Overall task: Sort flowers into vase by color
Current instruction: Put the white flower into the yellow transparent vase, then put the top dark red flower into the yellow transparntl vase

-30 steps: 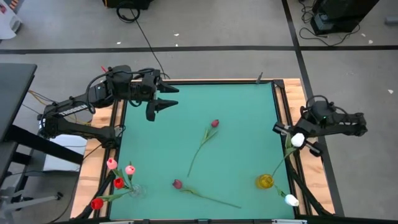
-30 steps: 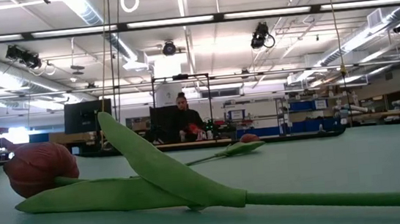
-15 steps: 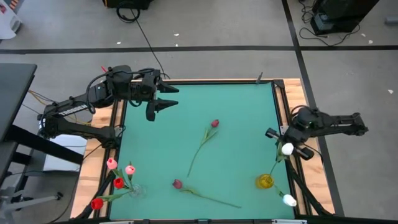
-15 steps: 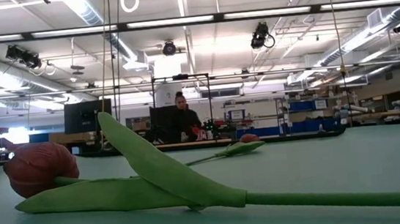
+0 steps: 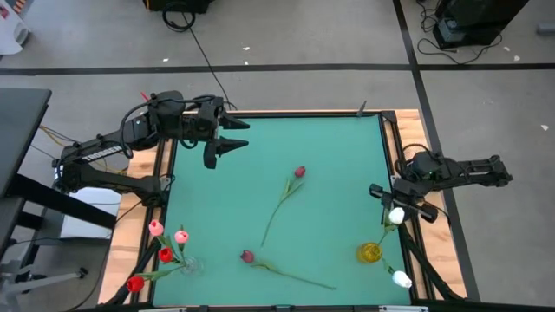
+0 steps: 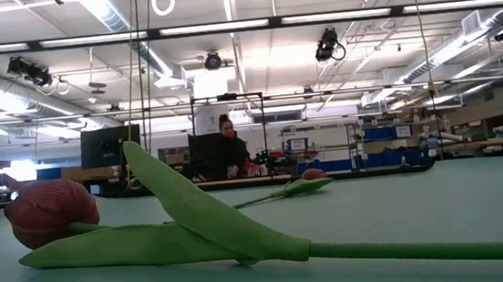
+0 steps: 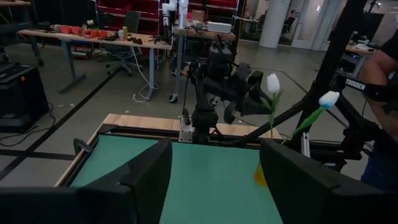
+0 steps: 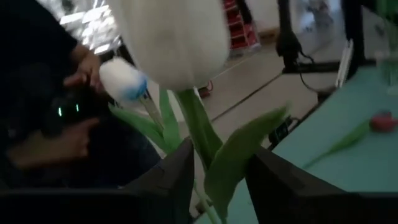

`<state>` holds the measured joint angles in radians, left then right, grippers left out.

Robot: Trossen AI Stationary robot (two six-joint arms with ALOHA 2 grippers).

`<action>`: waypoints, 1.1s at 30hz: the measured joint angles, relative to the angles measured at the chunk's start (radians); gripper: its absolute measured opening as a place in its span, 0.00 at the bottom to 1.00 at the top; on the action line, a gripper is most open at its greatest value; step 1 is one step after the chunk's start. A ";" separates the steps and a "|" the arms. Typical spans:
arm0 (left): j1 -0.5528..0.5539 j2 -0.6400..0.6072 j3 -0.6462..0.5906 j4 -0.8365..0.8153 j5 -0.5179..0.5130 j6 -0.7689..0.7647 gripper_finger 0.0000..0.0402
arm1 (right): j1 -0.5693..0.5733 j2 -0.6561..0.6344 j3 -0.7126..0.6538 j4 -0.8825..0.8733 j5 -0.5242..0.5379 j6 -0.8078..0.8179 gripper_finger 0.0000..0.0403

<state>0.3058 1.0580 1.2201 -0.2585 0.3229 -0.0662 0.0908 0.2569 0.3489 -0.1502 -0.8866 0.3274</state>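
Note:
My right gripper (image 5: pixel 397 201) hangs at the table's right edge, open. The stem (image 8: pixel 198 134) of a white tulip (image 5: pixel 396 216) runs up between its fingers just below the head. That stem leads down into the yellow vase (image 5: pixel 370 252), where a second white tulip (image 5: pixel 403 279) leans out toward the near edge. Two dark maroon tulips (image 5: pixel 299 172) (image 5: pixel 247 256) lie flat on the green mat. Red and pink tulips (image 5: pixel 165 254) stand in a clear vase (image 5: pixel 192 265) at the near left corner. My left gripper (image 5: pixel 245 133) waits open above the far left corner. My right gripper stands level around the white tulip's stem (image 8: pixel 200 149) just under the head. The stem runs close by one finger (image 8: pixel 177 180) and a leaf (image 8: pixel 233 163) by the other. Whether either touches, I cannot tell. The tulip stands tilted with its lower end in the yellow vase.
A wooden frame (image 5: pixel 401 147) borders the green mat (image 5: pixel 329 217). In the low view the nearer maroon tulip (image 6: pixel 50 214) and its leaf fill the foreground. A person (image 6: pixel 229 148) sits at a desk in the room beyond the table.
My right gripper has sunk and gone toward the table's near edge and a little inward, carrying the white tulip. The head now stands lower and closer to the yellow vase. The gripper has rolled somewhat. My left arm has kept still.

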 joint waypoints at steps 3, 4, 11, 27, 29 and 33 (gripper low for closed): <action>0.000 0.000 0.000 0.000 0.000 0.000 0.62 | 0.000 0.000 0.010 -0.001 0.024 0.096 0.37; 0.000 0.000 0.000 0.000 0.000 0.000 0.62 | 0.000 0.000 0.016 -0.001 0.037 0.112 0.38; 0.000 0.000 0.000 0.000 0.000 0.000 0.62 | 0.000 0.000 0.108 0.000 0.082 0.115 0.38; 0.000 0.000 0.000 0.000 0.000 0.002 0.62 | 0.000 0.001 0.224 -0.003 0.425 0.148 0.38; 0.000 0.000 0.000 0.000 0.000 0.002 0.62 | 0.000 0.022 0.225 -0.005 0.589 0.190 0.38; 0.000 0.000 0.000 0.000 0.000 0.002 0.62 | -0.001 0.132 0.225 -0.002 0.759 0.253 0.38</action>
<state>0.3058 1.0580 1.2201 -0.2586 0.3225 -0.0647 0.0897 0.3885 0.5739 -0.1520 -0.1275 0.5804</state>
